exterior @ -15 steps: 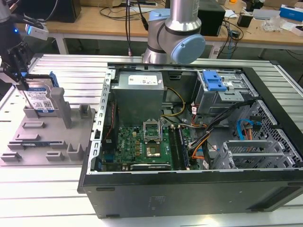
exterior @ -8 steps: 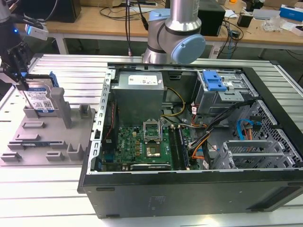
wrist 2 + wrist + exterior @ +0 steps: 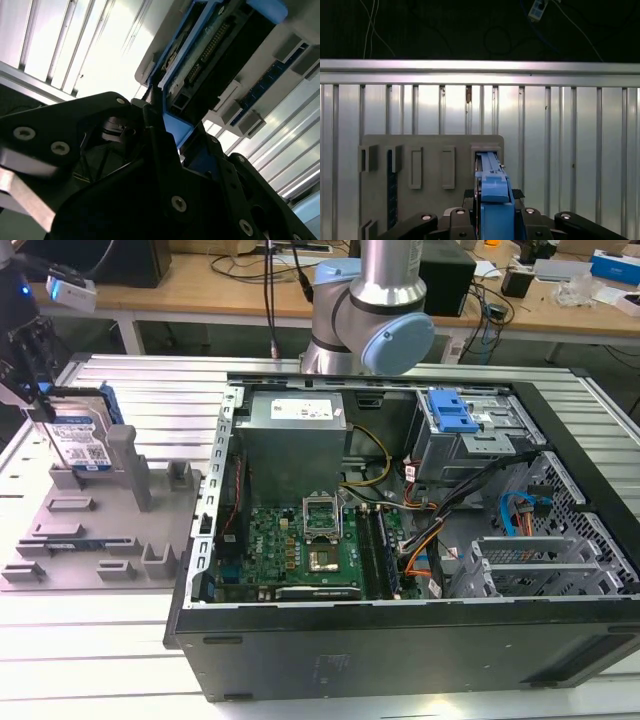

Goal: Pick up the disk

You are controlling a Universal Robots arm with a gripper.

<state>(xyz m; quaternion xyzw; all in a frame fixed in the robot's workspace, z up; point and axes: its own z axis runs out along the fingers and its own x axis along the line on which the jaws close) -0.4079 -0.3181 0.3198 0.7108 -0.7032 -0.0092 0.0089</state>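
- Disk (image 3: 82, 440) stands on edge at the far corner of the grey fixture plate (image 3: 90, 540), at the exterior view's left, on the ribbed tabletop (image 3: 120, 660).
- Claw (image 3: 492, 220) sits over its upper edge, fingers (image 3: 540, 222) closed against both sides of the blue rail (image 3: 492, 190).
- Judged from this, the grasp looks made; whether the disk is lifted clear of its slot is unclear.

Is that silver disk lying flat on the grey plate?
No, the disk stands on edge at the grey plate's far end, with the tool at its top.

Exterior view overlooks the whole table (image 3: 120, 660); both wrist views hug the disk (image 3: 492, 200).
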